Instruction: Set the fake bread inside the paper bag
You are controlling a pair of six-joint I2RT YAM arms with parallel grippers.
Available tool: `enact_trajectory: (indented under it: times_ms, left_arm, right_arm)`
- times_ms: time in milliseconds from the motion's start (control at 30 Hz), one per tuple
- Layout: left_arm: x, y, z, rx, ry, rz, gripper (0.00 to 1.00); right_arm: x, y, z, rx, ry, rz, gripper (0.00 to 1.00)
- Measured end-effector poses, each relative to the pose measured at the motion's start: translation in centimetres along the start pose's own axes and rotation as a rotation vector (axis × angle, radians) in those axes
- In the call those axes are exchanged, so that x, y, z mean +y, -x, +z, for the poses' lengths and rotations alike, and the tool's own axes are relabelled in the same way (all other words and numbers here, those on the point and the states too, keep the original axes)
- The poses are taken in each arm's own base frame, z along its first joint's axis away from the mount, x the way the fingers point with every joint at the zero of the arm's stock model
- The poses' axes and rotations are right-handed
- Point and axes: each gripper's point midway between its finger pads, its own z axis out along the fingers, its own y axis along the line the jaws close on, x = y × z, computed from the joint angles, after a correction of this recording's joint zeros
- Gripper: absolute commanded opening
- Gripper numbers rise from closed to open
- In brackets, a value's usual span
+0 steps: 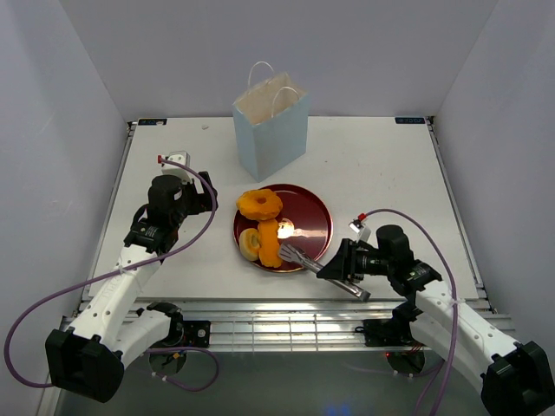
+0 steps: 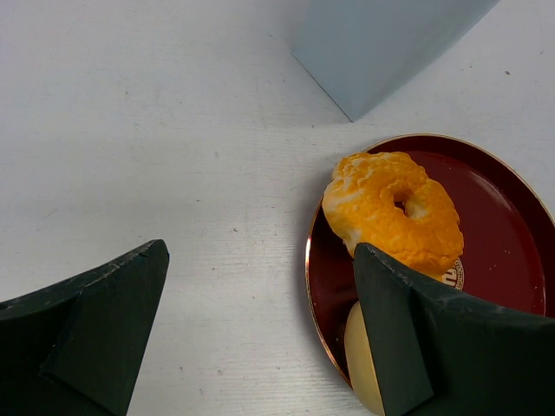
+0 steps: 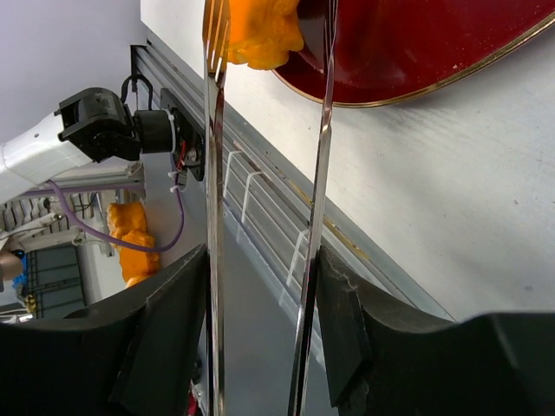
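The pale blue paper bag [image 1: 271, 130] stands upright and open at the back of the table; its lower corner shows in the left wrist view [image 2: 381, 43]. The fake bread lies on a dark red plate [image 1: 321, 217]: an orange ring [image 1: 259, 204] [image 2: 395, 212], an orange stick [image 1: 270, 243] [image 3: 256, 30] and a pale roll [image 1: 250, 243] [image 2: 360, 360]. My right gripper [image 1: 347, 264] [image 3: 263, 303] holds metal tongs [image 1: 312, 260] [image 3: 214, 173]; the tong tips reach the orange stick at the plate's near edge. My left gripper [image 1: 186, 192] [image 2: 260, 329] is open and empty, over the table just left of the plate.
White walls enclose the table on three sides. The table's near edge with metal rails [image 3: 260, 191] lies just below the tongs. The bag stands directly behind the plate [image 2: 503, 225].
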Motion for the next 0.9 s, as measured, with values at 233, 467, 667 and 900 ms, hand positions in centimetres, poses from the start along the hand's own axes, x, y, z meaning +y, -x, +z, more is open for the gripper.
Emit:
enact_trajectory:
  times_ms: [233, 467, 667, 900]
  left_arm:
    - [-0.1, 0.0, 0.0, 0.001, -0.004, 0.0, 0.98]
    - [-0.1, 0.0, 0.0, 0.002, -0.007, 0.0, 0.98]
    - [-0.2, 0.0, 0.0, 0.002, -0.009, 0.0, 0.98]
    - [-0.3, -0.1, 0.0, 0.004, -0.014, 0.0, 0.98]
  right_arm:
    - [0.1, -0.1, 0.5, 0.012, 0.012, 0.016, 0.58]
    - [0.4, -0.2, 1.1, 0.02, 0.033, 0.027, 0.59]
    - [0.8, -0.5, 1.4, 0.034, 0.046, 0.034, 0.59]
    - [1.3, -0.6, 1.8, 0.045, 0.063, 0.039, 0.59]
